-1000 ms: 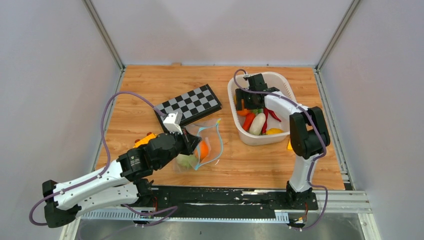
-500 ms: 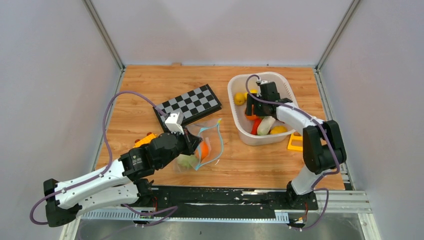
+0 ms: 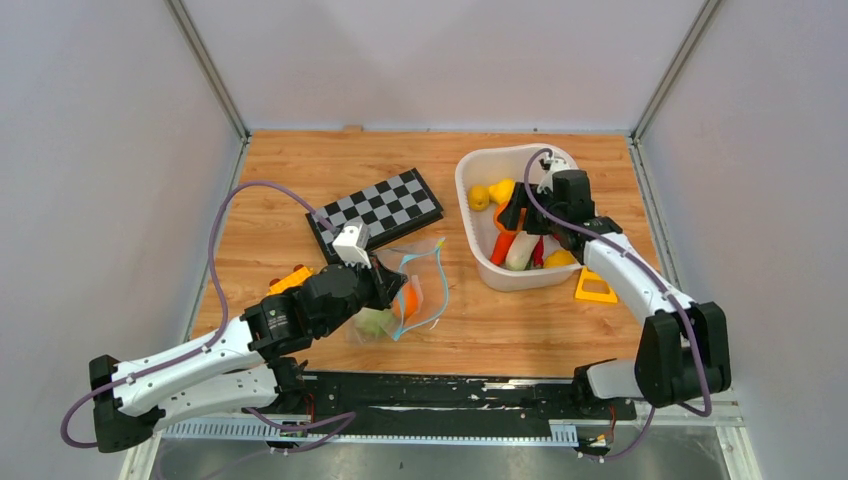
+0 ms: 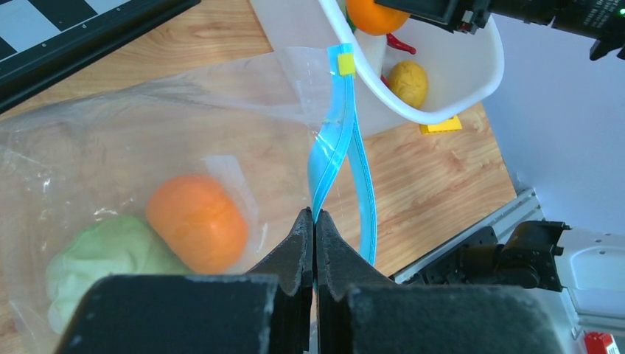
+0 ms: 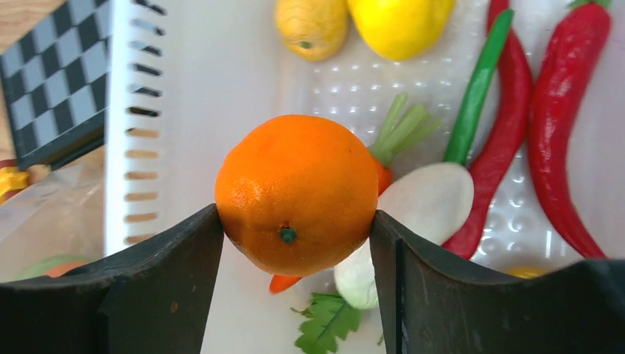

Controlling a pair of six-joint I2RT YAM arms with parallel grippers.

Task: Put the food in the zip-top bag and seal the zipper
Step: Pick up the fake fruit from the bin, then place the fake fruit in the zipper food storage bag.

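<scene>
The clear zip-top bag [image 3: 415, 285] lies on the table with an orange [image 4: 195, 221] and a green cabbage [image 4: 103, 258] inside. My left gripper [image 4: 315, 217] is shut on the near lip of its teal zipper [image 4: 335, 147], and the bag's mouth gapes open. My right gripper [image 5: 295, 215] is shut on a second orange [image 5: 295, 192], held just above the white basket [image 5: 133, 110]. Under it lie a white radish [image 5: 416, 210], red peppers [image 5: 560, 125], a green pepper [image 5: 479, 96] and a yellow lemon [image 5: 402, 22]. In the top view the right gripper [image 3: 515, 215] hangs over the basket's middle.
A folded chessboard [image 3: 380, 207] lies behind the bag. A yellow toy car [image 3: 290, 280] sits left of the bag by my left arm. An orange frame-shaped piece [image 3: 596, 287] lies beside the basket [image 3: 468, 210] on its near right. Cage posts stand at the far corners.
My right gripper has closed on the orange and shifted right within the basket, its elbow swinging toward the near right. The left arm and the bag have not moved.
</scene>
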